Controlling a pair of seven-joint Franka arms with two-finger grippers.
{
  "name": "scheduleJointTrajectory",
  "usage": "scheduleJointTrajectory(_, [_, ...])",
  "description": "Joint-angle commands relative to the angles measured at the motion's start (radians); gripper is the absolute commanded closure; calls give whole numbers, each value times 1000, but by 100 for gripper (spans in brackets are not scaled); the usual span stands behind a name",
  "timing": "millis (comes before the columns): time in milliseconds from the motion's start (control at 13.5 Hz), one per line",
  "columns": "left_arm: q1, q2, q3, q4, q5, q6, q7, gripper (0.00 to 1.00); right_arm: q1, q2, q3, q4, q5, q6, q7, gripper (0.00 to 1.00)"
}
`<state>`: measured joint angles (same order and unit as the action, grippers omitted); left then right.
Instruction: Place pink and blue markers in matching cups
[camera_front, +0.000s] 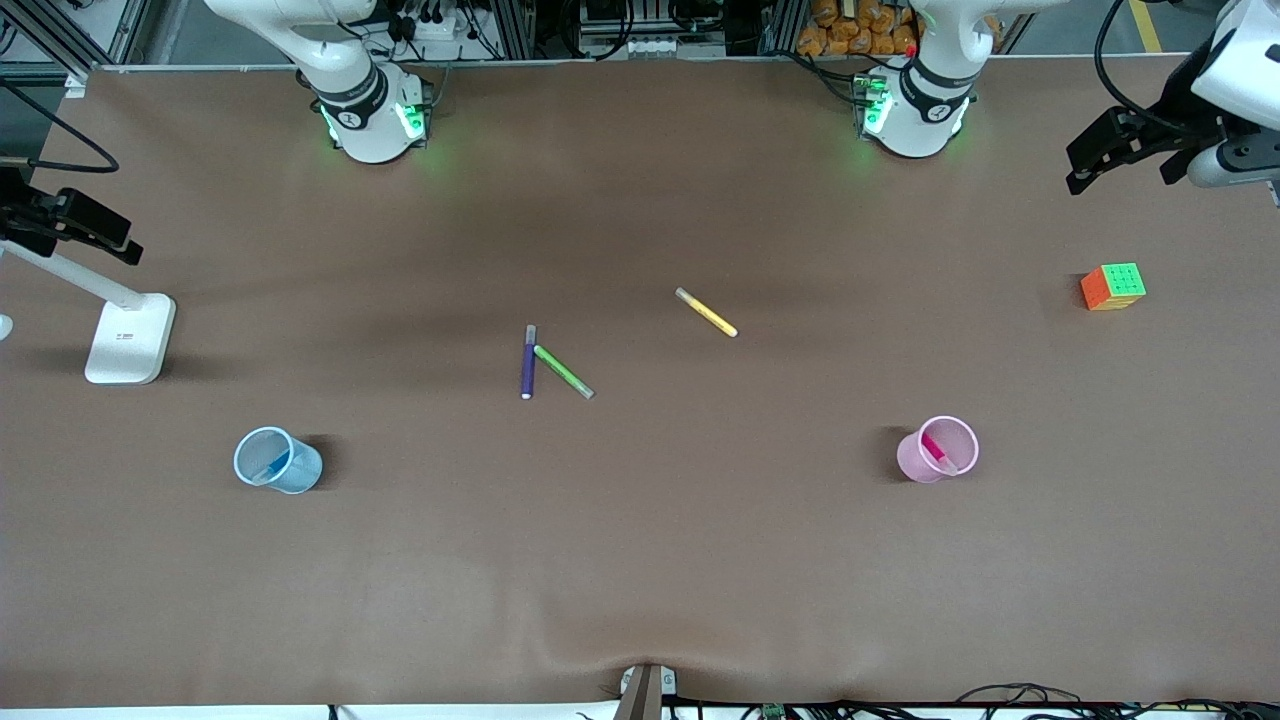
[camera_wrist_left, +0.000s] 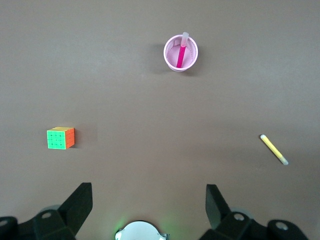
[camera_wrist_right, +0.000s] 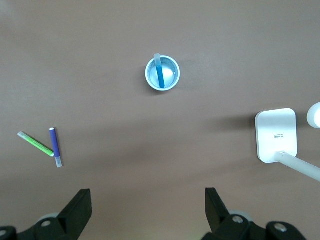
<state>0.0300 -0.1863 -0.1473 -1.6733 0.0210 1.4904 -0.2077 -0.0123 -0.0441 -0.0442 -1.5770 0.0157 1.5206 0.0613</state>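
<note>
1. The pink marker (camera_front: 937, 450) is seen standing tilted inside the pink cup (camera_front: 925, 462), toward the left arm's end of the counter (camera_front: 640, 560).
2. The blue marker (camera_front: 272, 467) is seen leaning inside the blue cup (camera_front: 300, 472), toward the right arm's end of the counter.
3. A purple marker (camera_front: 527, 362) and a green marker (camera_front: 564, 372) are found lying between the cups, farther from the front camera, their ends just beside each other.
4. A yellow marker (camera_front: 706, 312) lies apart from them, farther still.
5. A colour cube (camera_front: 1113, 286) is noted near the left arm's end; a white stand base (camera_front: 130, 338) near the right arm's end.
6. The left gripper (camera_wrist_left: 149, 197) is held high over the counter, jaws spread wide, nothing held.
7. The right gripper (camera_wrist_right: 148, 200) is held likewise, jaws wide apart and empty.
</note>
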Motion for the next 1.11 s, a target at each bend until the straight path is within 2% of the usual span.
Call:
scheduleJointTrajectory(0, [7, 24, 2, 41, -16, -25, 25, 0, -8, -23, 12, -23, -14, 13, -3, 0])
scheduleJointTrajectory(519, [5, 33, 0, 41, -16, -25, 31, 0, 3, -23, 12, -1, 1, 13, 8, 0])
scheduleJointTrajectory(741, [5, 33, 0, 40, -16, -25, 31, 0, 20, -23, 17, -1, 4, 13, 132, 0])
scheduleJointTrajectory(1037, [5, 33, 0, 38, -16, -27, 31, 0, 20, -23, 13, -1, 3, 10, 127, 0])
